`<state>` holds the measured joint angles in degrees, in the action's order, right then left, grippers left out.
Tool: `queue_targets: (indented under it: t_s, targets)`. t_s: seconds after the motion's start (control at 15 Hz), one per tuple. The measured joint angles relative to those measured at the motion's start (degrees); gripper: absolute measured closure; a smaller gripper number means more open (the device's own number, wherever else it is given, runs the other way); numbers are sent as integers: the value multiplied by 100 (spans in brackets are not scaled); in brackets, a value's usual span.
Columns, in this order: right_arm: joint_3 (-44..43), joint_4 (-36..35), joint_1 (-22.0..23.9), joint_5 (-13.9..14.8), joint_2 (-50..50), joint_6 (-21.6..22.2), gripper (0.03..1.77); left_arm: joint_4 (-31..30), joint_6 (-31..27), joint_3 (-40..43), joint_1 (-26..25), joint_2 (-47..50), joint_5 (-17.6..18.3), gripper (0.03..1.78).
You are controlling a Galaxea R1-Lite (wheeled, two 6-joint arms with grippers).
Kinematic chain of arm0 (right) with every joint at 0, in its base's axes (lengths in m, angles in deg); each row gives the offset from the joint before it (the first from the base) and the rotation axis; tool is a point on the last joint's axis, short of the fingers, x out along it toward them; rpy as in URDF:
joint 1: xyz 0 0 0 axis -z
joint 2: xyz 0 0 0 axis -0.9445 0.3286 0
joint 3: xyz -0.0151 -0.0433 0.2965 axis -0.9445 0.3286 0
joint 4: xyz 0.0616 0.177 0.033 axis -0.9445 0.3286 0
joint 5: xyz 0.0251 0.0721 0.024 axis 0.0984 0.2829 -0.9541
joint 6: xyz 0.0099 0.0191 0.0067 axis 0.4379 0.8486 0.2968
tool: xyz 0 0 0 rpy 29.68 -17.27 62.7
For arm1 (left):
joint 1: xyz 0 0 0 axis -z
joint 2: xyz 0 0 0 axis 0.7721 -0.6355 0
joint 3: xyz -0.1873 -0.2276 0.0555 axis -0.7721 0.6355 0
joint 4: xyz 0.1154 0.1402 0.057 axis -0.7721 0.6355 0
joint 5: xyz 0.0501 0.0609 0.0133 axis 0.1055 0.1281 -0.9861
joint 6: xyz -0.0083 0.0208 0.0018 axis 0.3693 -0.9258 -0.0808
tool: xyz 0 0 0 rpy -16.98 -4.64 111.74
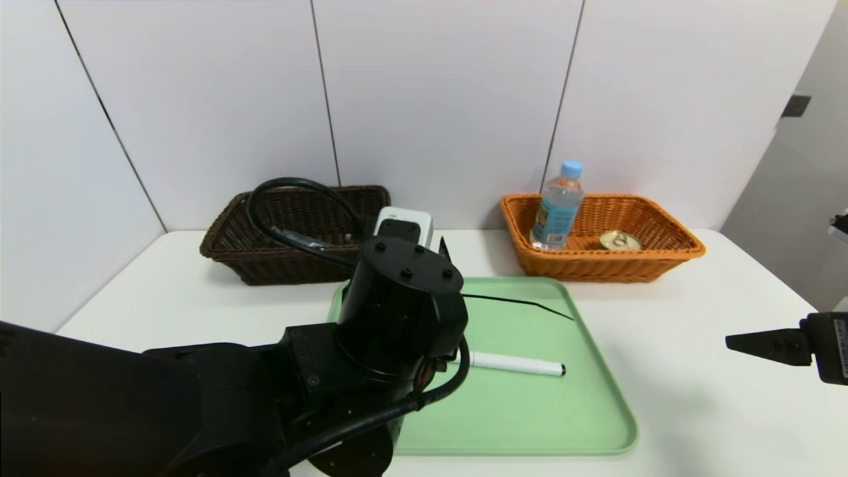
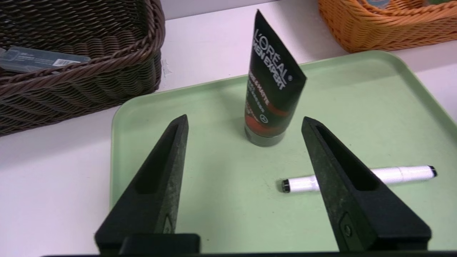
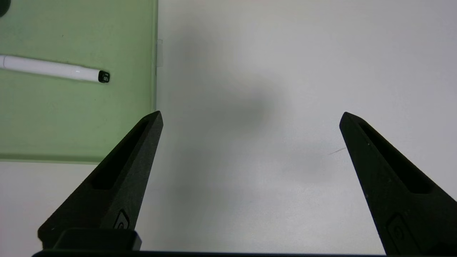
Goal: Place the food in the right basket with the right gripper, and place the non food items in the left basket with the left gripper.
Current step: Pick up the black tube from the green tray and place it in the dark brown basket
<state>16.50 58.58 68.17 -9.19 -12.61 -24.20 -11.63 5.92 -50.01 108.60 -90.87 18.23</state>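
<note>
A black L'Oreal tube (image 2: pixel 273 100) stands cap-down on the green tray (image 2: pixel 214 207). It is just beyond my left gripper (image 2: pixel 244 123), which is open and touches nothing. A white marker (image 2: pixel 400 174) lies on the tray, partly behind one finger; it also shows in the head view as the marker (image 1: pixel 517 363). The brown left basket (image 1: pixel 291 268) holds a clear grey package (image 2: pixel 39 60). The orange right basket (image 1: pixel 662 257) holds a water bottle (image 1: pixel 558 205) and a can (image 1: pixel 619 240). My right gripper (image 3: pixel 251 116) hangs open and empty over bare table, right of the tray.
My left arm's wrist (image 1: pixel 397 305) covers the tray's near-left part in the head view. A thin black tie sticks out from that wrist, above the tray. White wall panels stand close behind both baskets. The white table (image 1: pixel 695 411) stretches to the right of the tray.
</note>
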Motion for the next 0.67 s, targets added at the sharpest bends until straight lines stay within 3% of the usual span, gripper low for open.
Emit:
queue_targets:
  t_s: [0.27,0.67]
  targets:
    - [11,5,-11,0,-1,0,9,-138,391,30,380,-205,-255,41]
    - [94,2,0,-2,-15,10,9,-931,414,-30,468,-919,-310,25]
